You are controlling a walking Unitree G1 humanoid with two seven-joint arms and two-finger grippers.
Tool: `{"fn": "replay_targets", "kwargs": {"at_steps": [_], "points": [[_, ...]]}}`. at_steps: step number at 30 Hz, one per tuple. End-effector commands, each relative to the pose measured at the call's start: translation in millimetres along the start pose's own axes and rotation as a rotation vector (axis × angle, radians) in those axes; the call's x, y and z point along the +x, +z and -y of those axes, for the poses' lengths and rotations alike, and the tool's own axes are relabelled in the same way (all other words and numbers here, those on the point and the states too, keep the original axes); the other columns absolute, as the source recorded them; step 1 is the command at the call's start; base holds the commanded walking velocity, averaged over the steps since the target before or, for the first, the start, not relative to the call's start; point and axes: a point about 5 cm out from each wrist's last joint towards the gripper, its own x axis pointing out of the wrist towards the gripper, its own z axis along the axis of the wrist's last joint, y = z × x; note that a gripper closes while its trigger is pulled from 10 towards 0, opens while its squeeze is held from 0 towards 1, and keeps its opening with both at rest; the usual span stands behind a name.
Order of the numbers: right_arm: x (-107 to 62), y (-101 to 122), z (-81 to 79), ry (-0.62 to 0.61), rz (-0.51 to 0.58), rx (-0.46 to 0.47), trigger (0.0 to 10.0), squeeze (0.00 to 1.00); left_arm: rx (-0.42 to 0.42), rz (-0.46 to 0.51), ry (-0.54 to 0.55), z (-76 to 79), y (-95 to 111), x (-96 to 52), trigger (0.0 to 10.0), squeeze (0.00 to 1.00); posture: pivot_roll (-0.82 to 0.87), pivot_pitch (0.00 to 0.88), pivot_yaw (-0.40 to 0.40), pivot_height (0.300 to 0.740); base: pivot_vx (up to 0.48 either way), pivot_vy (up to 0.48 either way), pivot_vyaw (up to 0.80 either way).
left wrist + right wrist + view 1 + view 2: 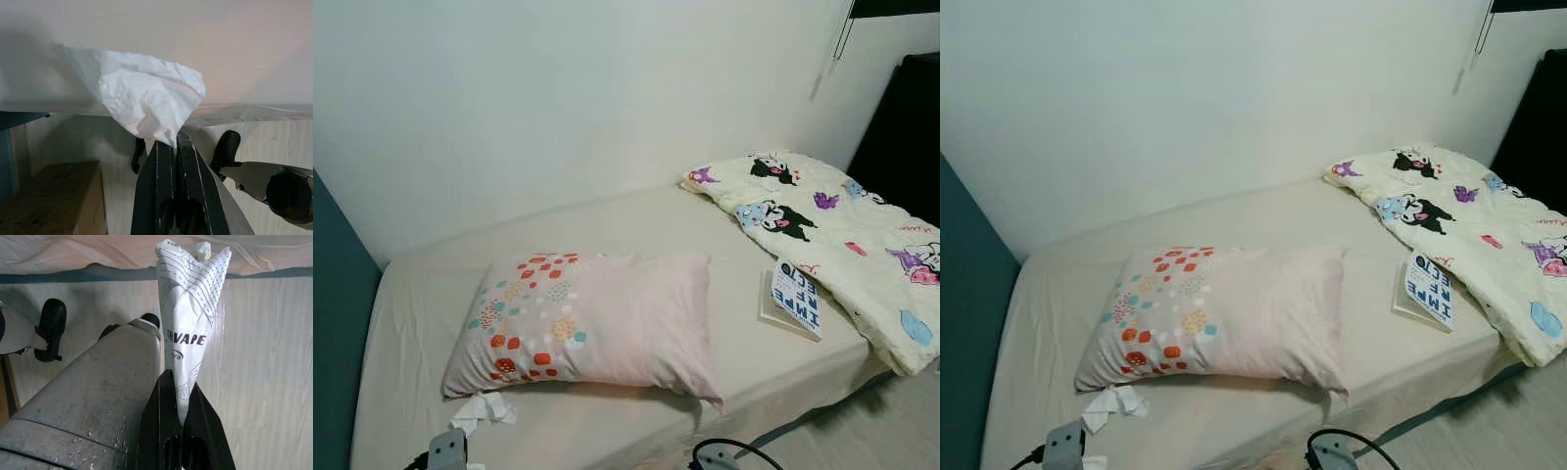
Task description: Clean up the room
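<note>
White tissue (146,100) is pinched in the left gripper (172,144) and a printed wrapper (191,323) in the right gripper (180,404), above the floor; both pinches should hold firm until binned.

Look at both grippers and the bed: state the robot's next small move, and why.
Probably carry both pieces off to a bin. The left gripper is shut on a crumpled tissue and the right gripper on a printed wrapper, so neither could grip the book on the bed.
</note>
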Motion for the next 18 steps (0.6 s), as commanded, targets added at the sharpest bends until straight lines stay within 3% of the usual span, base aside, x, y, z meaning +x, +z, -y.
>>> {"fn": "replay_targets", "kwargs": {"at_steps": [1,18], "points": [[0.2,-5.6,-6.4,0.016,-0.02,-0.005,10.0,0.0,0.006,-0.013,0.005,-1.7,-4.6,-1.0,10.0,0.0,-0.04,0.0,0.004,0.74,0.0,0.0,0.0],[-0.6,-10.6,-3.8,0.011,-0.033,-0.013,10.0,0.0,-0.005,-0.011,-0.001,-3.4,-8.3,-2.2,10.0,0.0,-0.04,0.0,0.002,0.74,0.0,0.0,0.0]]}}
